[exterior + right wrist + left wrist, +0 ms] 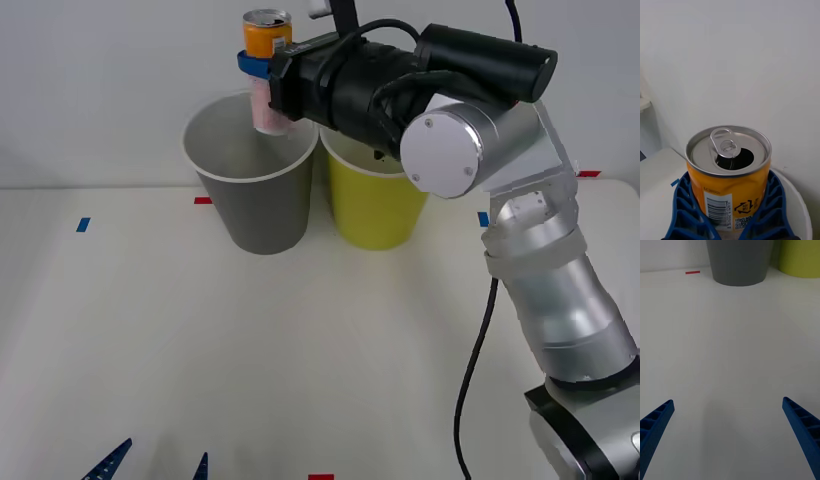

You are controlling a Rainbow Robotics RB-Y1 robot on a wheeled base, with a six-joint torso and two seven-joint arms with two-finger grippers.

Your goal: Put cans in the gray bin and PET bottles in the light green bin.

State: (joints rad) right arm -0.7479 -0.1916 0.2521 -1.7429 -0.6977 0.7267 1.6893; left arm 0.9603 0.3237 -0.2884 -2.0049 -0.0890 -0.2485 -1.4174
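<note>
The can (267,60), orange above and pinkish below with a silver top, hangs upright over the mouth of the gray bin (255,190). My right gripper (256,66) is shut on the can around its middle. From the right wrist, the can (730,176) sits between the blue fingers (685,210), its pull tab opened, with the bin's white rim (799,206) below. The light green bin (375,200) stands right beside the gray one, partly hidden by my right arm. My left gripper (160,465) rests open low at the table's front edge.
The white table (300,350) spreads in front of both bins. Small blue (83,224) and red (203,200) tape marks lie on it. From the left wrist, the gray bin (739,260) and light green bin (801,257) stand far across bare table.
</note>
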